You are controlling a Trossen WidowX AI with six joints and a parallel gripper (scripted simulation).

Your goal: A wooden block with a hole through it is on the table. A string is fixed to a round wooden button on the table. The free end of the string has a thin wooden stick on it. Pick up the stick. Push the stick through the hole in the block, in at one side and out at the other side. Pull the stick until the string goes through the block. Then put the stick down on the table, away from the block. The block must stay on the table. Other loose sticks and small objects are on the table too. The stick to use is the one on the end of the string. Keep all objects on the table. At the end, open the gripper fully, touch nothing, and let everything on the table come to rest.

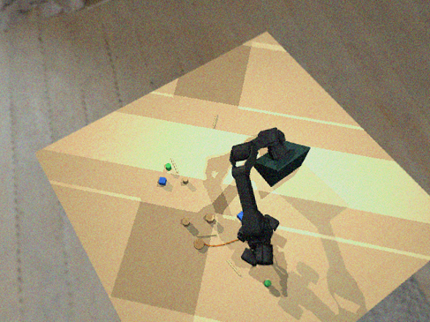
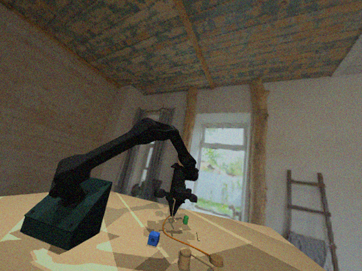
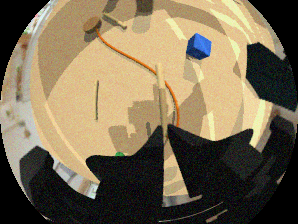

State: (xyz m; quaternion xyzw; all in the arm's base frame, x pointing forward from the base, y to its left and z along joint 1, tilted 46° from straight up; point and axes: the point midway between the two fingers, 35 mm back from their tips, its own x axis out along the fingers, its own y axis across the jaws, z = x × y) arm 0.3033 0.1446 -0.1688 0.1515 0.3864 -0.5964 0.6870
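- End effector (image 3: 161, 137) is clamped narrow on the stick (image 3: 161, 96), held near one end, tip projecting ahead.
- Stick judged light, stiff, thin; likely to pivot if bumped.
- String (image 3: 127, 54) trails ahead to the button (image 3: 92, 26); limp.
- Block with hole: probably the blue block (image 3: 198, 44), ahead-right.

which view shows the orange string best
The wrist view: the string runs unbroken from the round button to the stick in the pincer. The exterior view shows its curve from the side. The top view shows only a short stretch.
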